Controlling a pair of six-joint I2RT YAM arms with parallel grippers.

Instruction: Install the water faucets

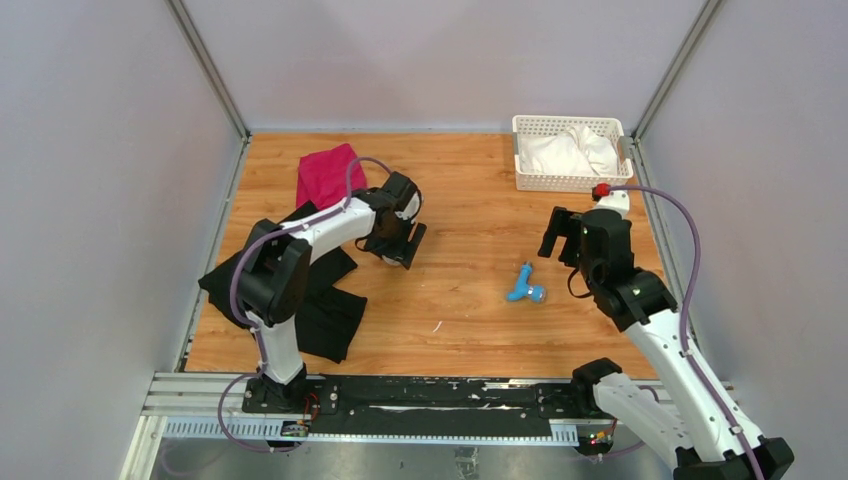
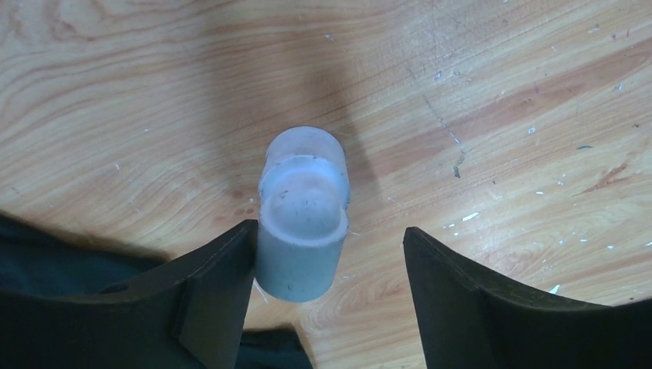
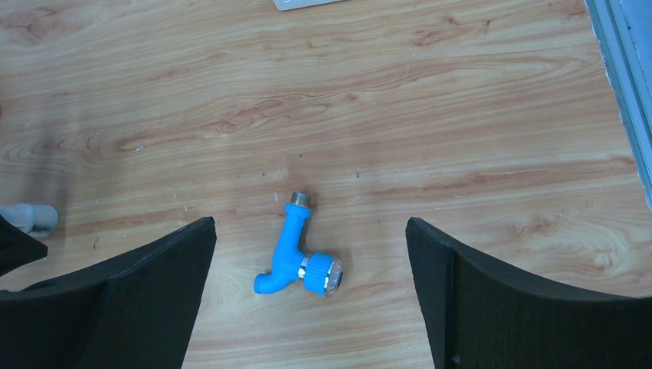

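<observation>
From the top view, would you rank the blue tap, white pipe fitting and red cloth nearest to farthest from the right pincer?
1. Blue tap, just beside the right pincer.
2. White pipe fitting, mid-table, at the left pincer.
3. Red cloth, far left.

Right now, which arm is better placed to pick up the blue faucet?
Right. Its open pincer hangs above the blue faucet, which lies free and centred in the right wrist view. The left pincer is farther off, straddling the white pipe fitting.

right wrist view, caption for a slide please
Open right tool hovering over a blue faucet lying on the wooden table.
</observation>
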